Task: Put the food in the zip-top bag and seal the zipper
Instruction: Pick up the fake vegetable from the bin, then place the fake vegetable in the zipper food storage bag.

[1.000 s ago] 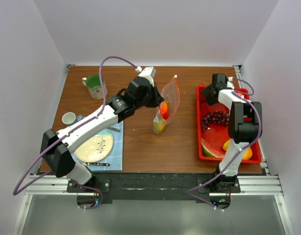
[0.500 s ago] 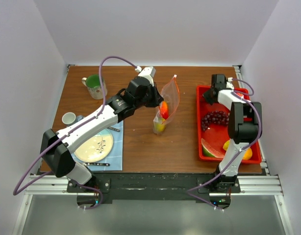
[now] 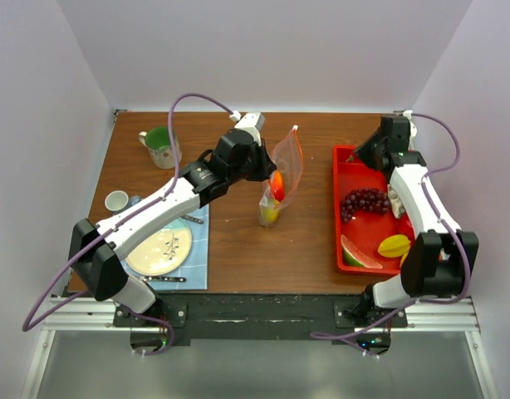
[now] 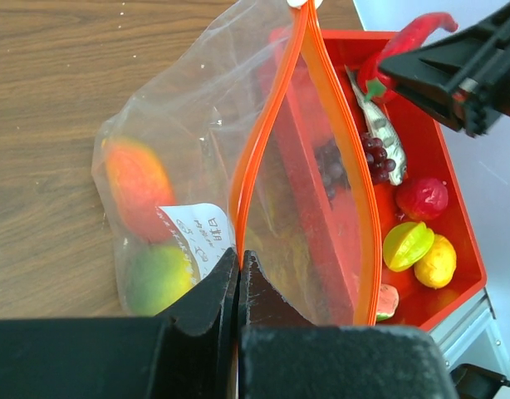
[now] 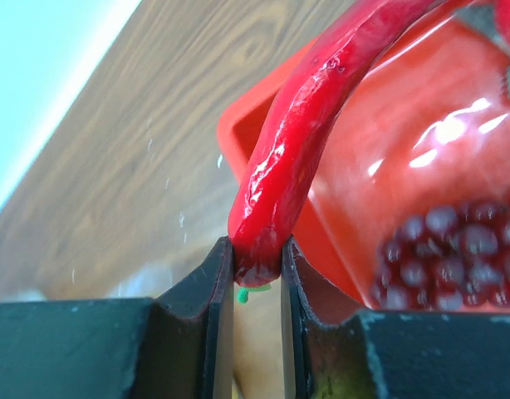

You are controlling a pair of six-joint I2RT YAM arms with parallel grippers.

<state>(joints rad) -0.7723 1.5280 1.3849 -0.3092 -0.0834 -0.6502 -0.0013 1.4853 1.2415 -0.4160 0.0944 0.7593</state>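
Two foods (image 4: pixel 139 179) in zip-top bag (image 4: pixel 188 125) | I hold left gripper (image 4: pixel 238 264) pinched on zipper (image 4: pixel 267 141) so mouth gapes, mid-worktop | right gripper (image 5: pixel 255 249) clamps red chili (image 5: pixel 305 133) above tray (image 3: pixel 365 229), far-right corner, for transfer.

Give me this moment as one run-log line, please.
left gripper: shut on zipper, zip-top bag mouth open | foods in bag: two | right gripper: shut on red chili by red tray corner | seal: not done

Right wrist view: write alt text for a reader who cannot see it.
The right gripper pinches one end of a red chili pepper. Behind it are a red tray holding purple grapes and the wooden table.
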